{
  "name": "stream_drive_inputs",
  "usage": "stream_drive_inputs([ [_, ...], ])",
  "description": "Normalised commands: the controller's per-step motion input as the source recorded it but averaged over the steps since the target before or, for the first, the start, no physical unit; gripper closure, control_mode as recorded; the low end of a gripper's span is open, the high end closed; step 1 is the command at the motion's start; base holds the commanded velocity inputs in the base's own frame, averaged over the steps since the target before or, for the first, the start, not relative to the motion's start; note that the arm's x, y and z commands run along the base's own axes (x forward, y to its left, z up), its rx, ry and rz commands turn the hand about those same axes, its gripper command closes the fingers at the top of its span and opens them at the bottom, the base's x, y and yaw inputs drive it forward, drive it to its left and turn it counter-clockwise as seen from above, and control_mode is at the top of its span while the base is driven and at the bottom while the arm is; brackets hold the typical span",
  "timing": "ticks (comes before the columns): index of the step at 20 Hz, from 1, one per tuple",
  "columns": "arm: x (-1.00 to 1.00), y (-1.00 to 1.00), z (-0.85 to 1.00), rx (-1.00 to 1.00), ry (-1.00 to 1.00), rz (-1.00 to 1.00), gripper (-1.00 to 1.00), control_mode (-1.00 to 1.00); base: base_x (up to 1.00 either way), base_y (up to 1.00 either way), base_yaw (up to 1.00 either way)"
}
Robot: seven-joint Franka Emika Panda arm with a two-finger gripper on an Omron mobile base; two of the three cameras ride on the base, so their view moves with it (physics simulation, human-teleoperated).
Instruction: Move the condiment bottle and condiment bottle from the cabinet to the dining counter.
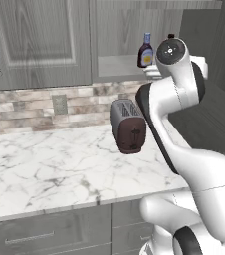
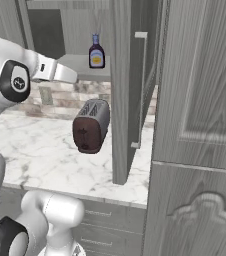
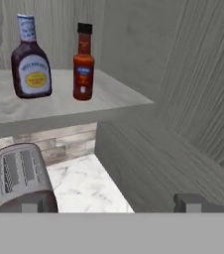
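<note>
Two condiment bottles stand upright on the open cabinet's shelf point(image 3: 59, 106). One is a dark sauce bottle point(image 3: 31, 59) with a yellow label, seen too in the base views point(image 1: 145, 51) point(image 2: 96, 52). Just to its right in the hand view is a slim red hot-sauce bottle point(image 3: 84, 64) with a black cap; in the left base view only its cap point(image 1: 171, 36) peeks over the arm. My gripper point(image 3: 109, 206) is open, its fingertips point(image 3: 28, 207) far apart with nothing between them. It hangs in front of the shelf, well short of both bottles.
A silver toaster point(image 1: 128, 125) point(image 2: 91, 125) point(image 3: 22, 176) stands on the marble counter point(image 1: 45, 164) under the shelf. The open cabinet door point(image 2: 121, 90) juts out to the right of the bottles, and a tall grey cabinet point(image 2: 200, 125) stands at the right.
</note>
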Motion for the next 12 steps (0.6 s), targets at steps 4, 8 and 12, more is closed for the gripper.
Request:
stream_drive_inputs([
  [4,0.46,0.18,0.00,0.01,-0.01,0.00,-1.00,-1.00,0.00,0.00,0.00],
  [8,0.46,0.11,0.00,0.02,0.00,0.00,-1.00,-1.00,0.00,0.00,0.00],
  [12,0.46,0.14,0.01,0.00,0.00,0.00,-1.00,-1.00,0.00,0.00,0.00],
])
